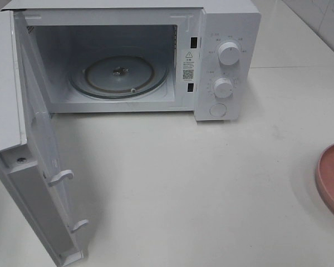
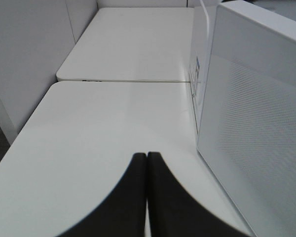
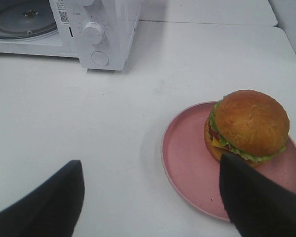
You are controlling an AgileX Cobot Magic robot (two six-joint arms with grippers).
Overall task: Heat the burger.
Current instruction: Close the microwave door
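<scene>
So the microwave (image 1: 128, 55) is sitting with its door (image 1: 28, 144) swung open, the burger (image 3: 247, 126) is waiting on the pink plate (image 3: 187, 163), and the right gripper (image 3: 150, 197), jaws wide and empty, is looking ready to drop over it while the left gripper (image 2: 147, 197) is idling pinched shut on nothing.

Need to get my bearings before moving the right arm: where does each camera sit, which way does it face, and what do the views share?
Exterior high: above the table, looking down at the open microwave; no arm shows.
Left wrist: behind the shut left gripper, facing along the table beside the microwave door.
Right wrist: behind the open right gripper, facing the burger on the pink plate.
Shared: microwave and plate, exterior and right wrist.
</scene>
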